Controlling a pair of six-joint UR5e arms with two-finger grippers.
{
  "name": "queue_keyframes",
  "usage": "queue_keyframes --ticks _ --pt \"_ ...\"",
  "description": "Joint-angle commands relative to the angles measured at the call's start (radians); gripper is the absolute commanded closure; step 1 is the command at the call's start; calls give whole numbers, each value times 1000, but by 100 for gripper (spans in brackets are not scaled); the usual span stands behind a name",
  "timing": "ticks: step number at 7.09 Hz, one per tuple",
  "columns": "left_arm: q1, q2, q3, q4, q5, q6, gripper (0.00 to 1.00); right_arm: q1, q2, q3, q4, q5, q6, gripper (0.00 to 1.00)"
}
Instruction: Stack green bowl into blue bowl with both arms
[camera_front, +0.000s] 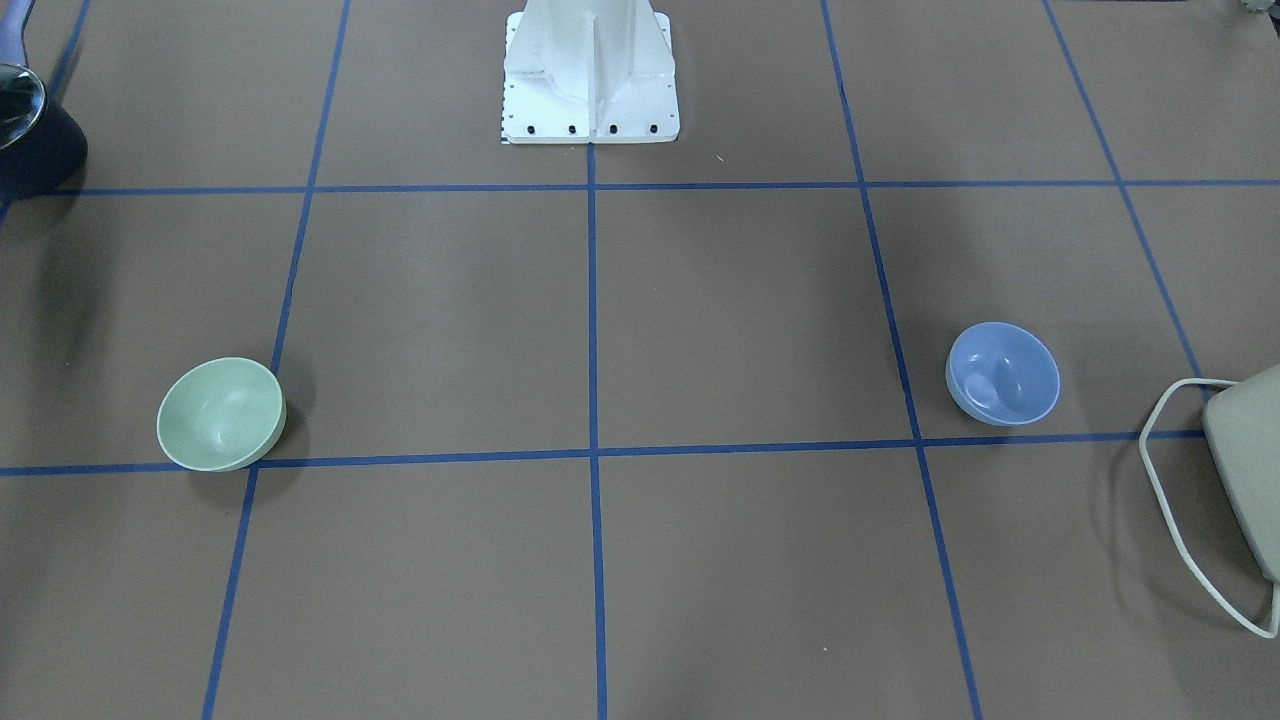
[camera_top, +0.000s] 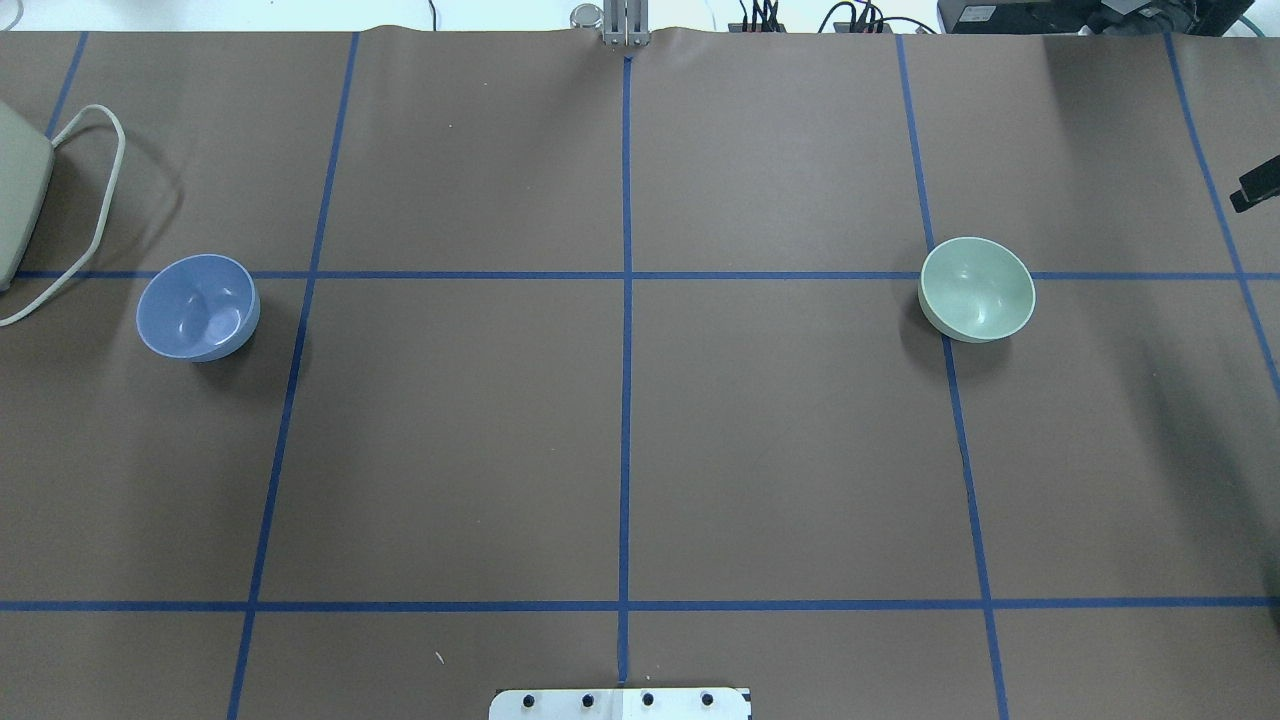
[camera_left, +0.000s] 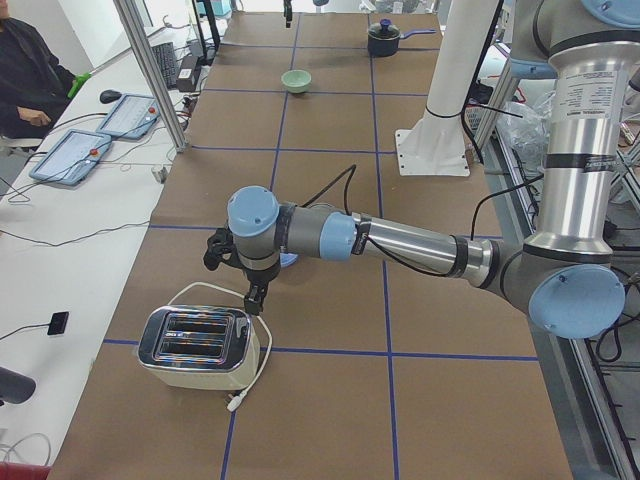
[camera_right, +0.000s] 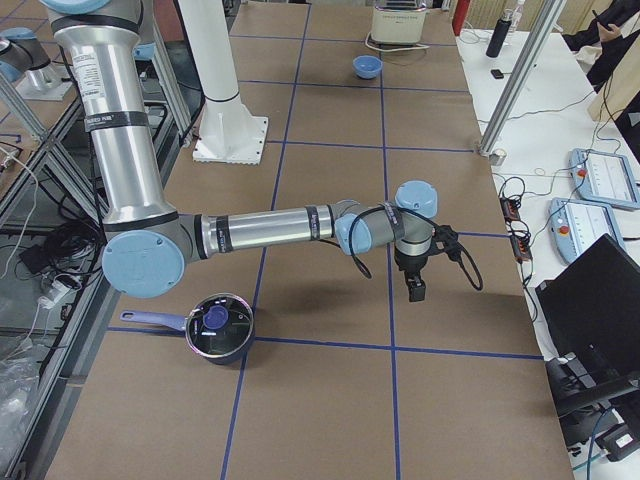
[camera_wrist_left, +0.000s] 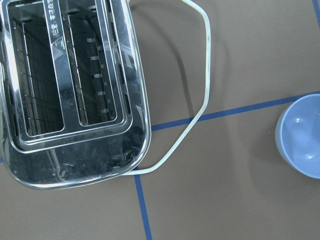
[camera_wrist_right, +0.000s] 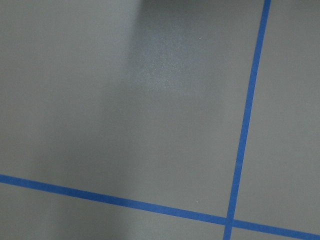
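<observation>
The green bowl stands upright and empty on the table's right half; it also shows in the front view and the left side view. The blue bowl stands upright and empty on the left half, and also shows in the front view and the left wrist view. My left gripper hangs above the table between the toaster and the blue bowl. My right gripper hangs over bare table, apart from the green bowl. I cannot tell whether either gripper is open or shut.
A chrome toaster with a white cord stands at the table's left end, close to the blue bowl. A black pot with a glass lid sits at the right end. The white pedestal base stands at the robot's side.
</observation>
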Motion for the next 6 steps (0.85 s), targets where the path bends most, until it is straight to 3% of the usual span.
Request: queue_keyframes --ticks 1,3,5,6 --pt "107 -120 33 46 -1 -132 3 2 -28 55 3 36 27 0" --pt "237 -247 210 -6 -2 -189 3 4 -14 79 -5 91 89 0" --pt "258 -263 355 -171 -2 -194 3 -7 38 95 -45 89 146 0" --pt "290 -265 371 -184 -1 -220 3 -19 62 93 -71 87 153 0"
